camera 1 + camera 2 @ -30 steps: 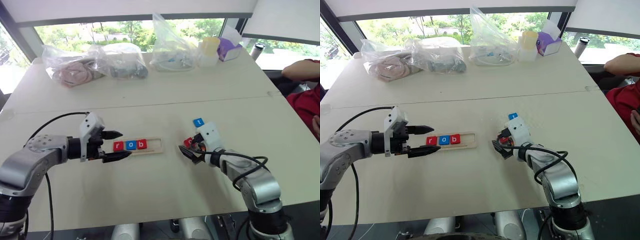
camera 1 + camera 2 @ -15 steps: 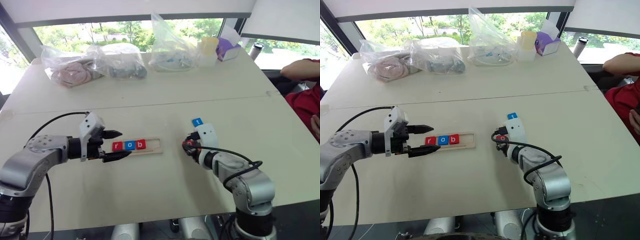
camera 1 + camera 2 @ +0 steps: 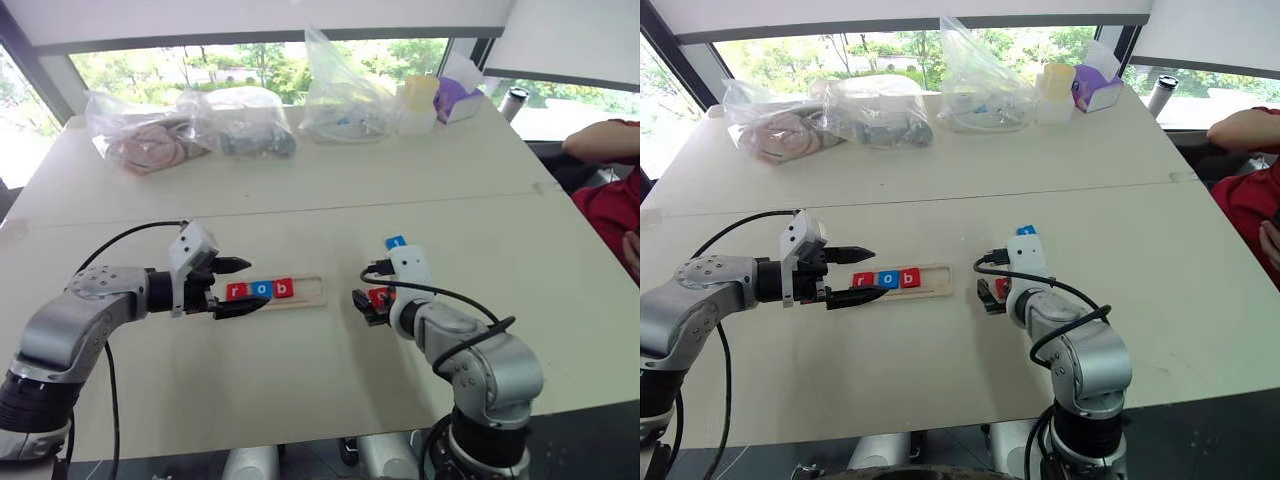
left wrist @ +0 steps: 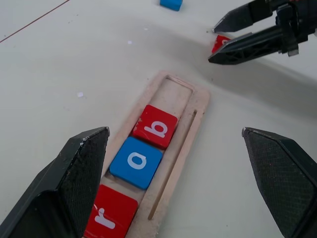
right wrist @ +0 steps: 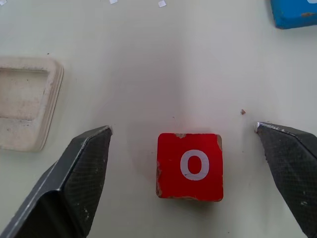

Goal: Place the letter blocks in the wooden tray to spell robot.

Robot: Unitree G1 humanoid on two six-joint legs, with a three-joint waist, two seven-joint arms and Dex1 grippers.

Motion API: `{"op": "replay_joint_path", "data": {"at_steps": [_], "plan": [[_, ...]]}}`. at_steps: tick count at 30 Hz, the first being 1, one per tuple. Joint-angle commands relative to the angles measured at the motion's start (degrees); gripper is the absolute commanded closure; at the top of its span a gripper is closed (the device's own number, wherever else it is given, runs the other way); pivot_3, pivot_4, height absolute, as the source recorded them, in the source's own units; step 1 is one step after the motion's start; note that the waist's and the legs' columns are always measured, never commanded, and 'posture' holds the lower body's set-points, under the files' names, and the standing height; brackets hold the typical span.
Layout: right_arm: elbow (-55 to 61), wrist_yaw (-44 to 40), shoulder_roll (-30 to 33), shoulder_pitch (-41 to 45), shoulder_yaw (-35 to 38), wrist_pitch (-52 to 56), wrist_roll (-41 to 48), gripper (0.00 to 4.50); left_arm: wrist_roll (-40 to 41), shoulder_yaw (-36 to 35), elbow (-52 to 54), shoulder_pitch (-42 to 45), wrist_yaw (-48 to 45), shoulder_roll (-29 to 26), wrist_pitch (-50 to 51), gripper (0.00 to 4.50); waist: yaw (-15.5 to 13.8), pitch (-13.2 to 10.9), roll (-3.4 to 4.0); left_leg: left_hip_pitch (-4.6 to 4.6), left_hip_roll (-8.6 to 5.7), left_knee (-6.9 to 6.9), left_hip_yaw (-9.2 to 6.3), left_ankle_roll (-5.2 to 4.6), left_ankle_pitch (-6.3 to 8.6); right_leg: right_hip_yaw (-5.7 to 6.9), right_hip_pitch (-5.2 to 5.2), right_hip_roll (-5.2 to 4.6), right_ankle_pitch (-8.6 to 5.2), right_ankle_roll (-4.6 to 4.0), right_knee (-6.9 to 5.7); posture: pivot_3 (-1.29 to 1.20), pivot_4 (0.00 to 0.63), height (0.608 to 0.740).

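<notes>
The desk (image 3: 330,370) carries the wooden tray (image 3: 312,291) near its middle, long axis running side to side before me; r, o and b fill the end toward my left, and the two slots toward my right are bare. My left jaws (image 3: 238,286) stand spread at that filled end, holding nothing. My right jaws (image 5: 183,148) are spread wide too, empty, straddling the red o block (image 5: 190,165), which lies flat on the desk just off the tray's open end. The blue t block (image 3: 397,242) sits a little farther toward the desk's far edge. The right arm is nearer; I judge the o goes next.
</notes>
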State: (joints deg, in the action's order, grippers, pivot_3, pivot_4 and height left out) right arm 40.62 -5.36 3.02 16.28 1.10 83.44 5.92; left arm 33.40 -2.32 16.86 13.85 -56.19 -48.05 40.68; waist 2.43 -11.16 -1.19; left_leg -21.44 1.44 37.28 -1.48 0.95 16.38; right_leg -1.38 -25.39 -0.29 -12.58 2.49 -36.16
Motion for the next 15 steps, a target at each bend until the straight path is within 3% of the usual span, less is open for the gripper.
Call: {"op": "replay_joint_path", "data": {"at_steps": [1,2,4,6,9,12,15], "plan": [[3.06,-11.06,7.88,-0.06,6.48,-12.63,5.88,0.05,-0.15,-2.0,0.39,-0.48,-0.7,-1.13,-1.14,0.0,0.03,-0.01,0.0,0.0,-0.03,-0.01,0.03,0.0,0.0,-0.01,0.0,-0.04,-0.01,0.02,0.01,0.0,0.15,0.74],[2.38,-16.51,10.93,-0.71,8.1,-15.18,9.15,0.05,-0.07,-2.23,0.37,-0.52,-0.84,-1.25,-1.11,0.0,0.04,-0.01,0.0,0.0,-0.05,-0.01,0.04,0.0,0.0,0.0,0.01,-0.06,-0.02,0.03,0.03,0.0,0.15,0.74],[-3.4,-34.87,22.95,-3.62,10.36,-25.2,15.05,0.05,0.55,-2.24,0.8,-0.2,-1.83,-1.74,-0.75,0.0,0.02,-0.01,-0.01,0.0,-0.08,-0.03,0.05,-0.01,0.01,0.0,0.03,-0.08,-0.03,0.09,0.06,0.0,0.15,0.74],[-8.46,-45.12,30.2,-5.2,10.74,-32.13,18.13,0.05,0.78,-2.01,1.1,0.03,-2.82,-2.24,-0.61,0.0,0.06,-0.02,-0.02,0.03,-0.12,-0.06,0.05,-0.04,0.02,0.02,0.06,-0.11,-0.06,0.14,0.07,0.0,0.15,0.74],[-22.93,-57.61,39.54,-3.87,4.9,-48.23,13.91,0.05,0.69,-1.63,1.51,0.65,-5.38,-4.05,-0.83,0.0,0.38,-0.04,-0.06,0.08,-0.12,-0.05,0.12,-0.06,0.03,-0.03,0.07,-0.05,-0.06,0.12,0.04,0.0,0.15,0.74],[-33.59,-64.0,42.96,-1.43,-0.78,-60.5,9.95,0.05,0.67,-1.94,0.82,1.66,-5.92,-4.36,-0.56,0.0,0.32,-0.05,-0.07,0.19,-0.09,-0.01,0.18,-0.07,0.03,-0.06,0.13,0.02,-0.03,0.04,0.02,0.0,0.15,0.74],[-42.91,-67.83,42.05,3.54,-4.28,-67.93,8.45,0.05,1.22,-2.98,1.39,1.61,-5.67,-4.86,0.27,0.0,0.36,-0.05,-0.07,0.16,0.04,0.06,0.18,-0.07,0.03,-0.09,0.12,0.18,0.0,0.0,-0.01,0.0,0.15,0.74]]}}
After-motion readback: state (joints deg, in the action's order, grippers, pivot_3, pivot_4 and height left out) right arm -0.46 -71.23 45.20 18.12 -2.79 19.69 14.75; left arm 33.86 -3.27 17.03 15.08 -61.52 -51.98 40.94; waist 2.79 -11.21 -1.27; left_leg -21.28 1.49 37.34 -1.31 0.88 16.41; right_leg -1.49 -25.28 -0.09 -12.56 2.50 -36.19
